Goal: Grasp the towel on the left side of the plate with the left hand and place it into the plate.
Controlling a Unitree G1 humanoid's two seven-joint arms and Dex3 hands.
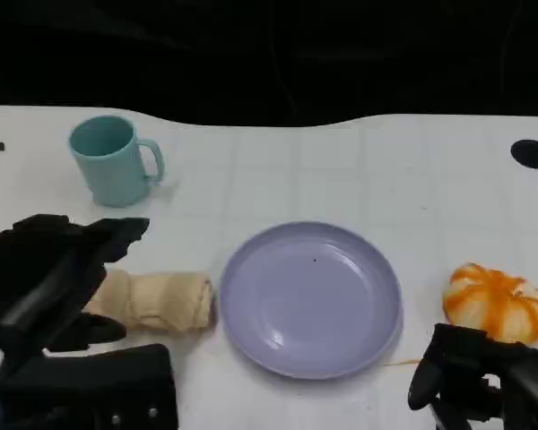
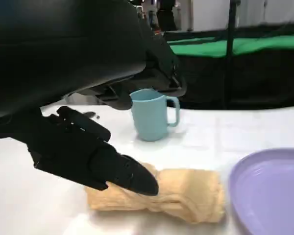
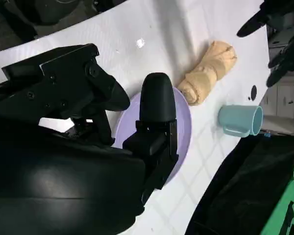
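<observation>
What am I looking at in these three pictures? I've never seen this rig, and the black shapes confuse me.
The black shapes are a humanoid robot's hands. The head view looks down at a white table; the other two come from cameras at each wrist. On the table lie a rolled towel, a purple plate, a teal mug and an orange pumpkin. The left hand hovers open around the towel's end, holding nothing yet. The right hand rests near the pumpkin; whether its fingers are open or closed is unclear.
</observation>
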